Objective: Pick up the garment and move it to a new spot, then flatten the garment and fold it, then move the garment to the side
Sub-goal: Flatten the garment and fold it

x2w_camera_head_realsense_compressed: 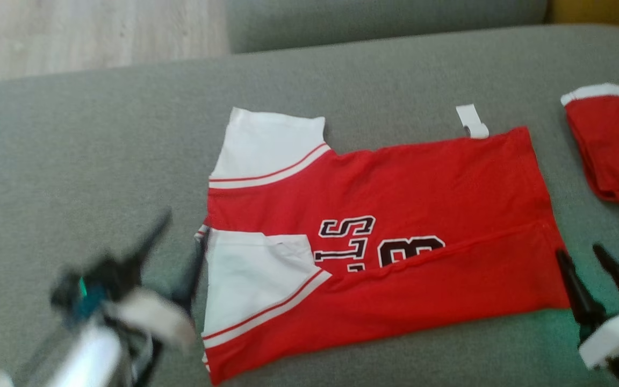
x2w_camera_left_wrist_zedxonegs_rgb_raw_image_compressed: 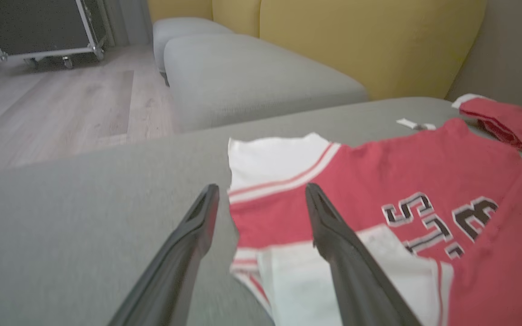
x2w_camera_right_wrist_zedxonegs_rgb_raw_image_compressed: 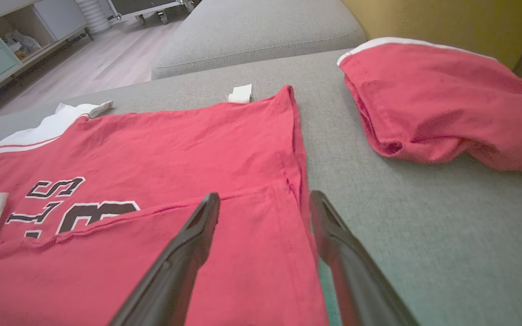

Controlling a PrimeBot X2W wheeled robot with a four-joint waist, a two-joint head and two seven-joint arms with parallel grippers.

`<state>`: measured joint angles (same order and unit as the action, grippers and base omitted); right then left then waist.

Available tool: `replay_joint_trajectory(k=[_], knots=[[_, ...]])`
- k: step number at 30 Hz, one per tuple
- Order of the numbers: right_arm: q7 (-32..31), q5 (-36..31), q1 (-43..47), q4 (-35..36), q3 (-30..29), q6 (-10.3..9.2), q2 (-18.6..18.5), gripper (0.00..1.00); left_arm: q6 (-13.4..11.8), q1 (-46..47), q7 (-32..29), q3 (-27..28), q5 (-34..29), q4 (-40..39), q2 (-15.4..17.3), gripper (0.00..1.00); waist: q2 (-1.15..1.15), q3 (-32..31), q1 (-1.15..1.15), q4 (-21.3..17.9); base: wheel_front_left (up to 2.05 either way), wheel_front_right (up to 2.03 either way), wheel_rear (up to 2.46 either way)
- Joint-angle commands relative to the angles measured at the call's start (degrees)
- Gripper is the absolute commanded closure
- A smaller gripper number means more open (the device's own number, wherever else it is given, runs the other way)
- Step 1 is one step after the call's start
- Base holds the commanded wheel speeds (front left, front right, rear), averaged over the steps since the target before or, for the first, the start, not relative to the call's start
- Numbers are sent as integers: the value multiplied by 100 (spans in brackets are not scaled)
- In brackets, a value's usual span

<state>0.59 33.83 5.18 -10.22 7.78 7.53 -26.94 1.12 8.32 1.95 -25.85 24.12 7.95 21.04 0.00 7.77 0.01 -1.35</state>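
Two claws: left claw (x2w_camera_left_wrist_zedxonegs_rgb_raw_image_compressed: 261, 190), right claw (x2w_camera_right_wrist_zedxonegs_rgb_raw_image_compressed: 261, 197), both spread wide, empty.
Shirt (x2w_camera_head_realsense_compressed: 395, 215): flat on sofa (x2w_camera_head_realsense_compressed: 100, 134), near long edge folded over.
Next fold: grip both ends level, lift together, lay straight.

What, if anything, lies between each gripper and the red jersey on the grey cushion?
Nothing visible does. The left gripper hangs with open jaws at the sleeve end of the red jersey, the right gripper, also open, at its hem end. A second red garment lies further right on the grey cushion, apart from it.
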Motion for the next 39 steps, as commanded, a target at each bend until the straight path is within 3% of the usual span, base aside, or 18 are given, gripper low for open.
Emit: replay_joint_trajectory(k=[1,8,21,30,39], knots=[[92,-50,-293,221,79,-4,-237,0,127,654,-116,310,80,-174,200,0,0,218,-1,-126,0,0,0],[241,-80,-777,290,257,-4,-268,0,568,2372,-1185,199,524,481,538,0,0,659,-1,-406,0,0,0],[556,-39,-1363,44,635,-4,-131,0,635,4424,-2739,-733,1519,1968,1005,0,0,1316,-1,-974,0,0,0],[742,5,-1673,-209,925,-4,9,0,636,4976,-3006,-1339,1351,2784,1368,0,0,1560,-1,-1327,0,0,0],[908,52,-1783,-396,989,-4,-7,0,637,5075,-2920,-1459,1590,3141,1324,0,0,1680,-1,-1465,0,0,0]])
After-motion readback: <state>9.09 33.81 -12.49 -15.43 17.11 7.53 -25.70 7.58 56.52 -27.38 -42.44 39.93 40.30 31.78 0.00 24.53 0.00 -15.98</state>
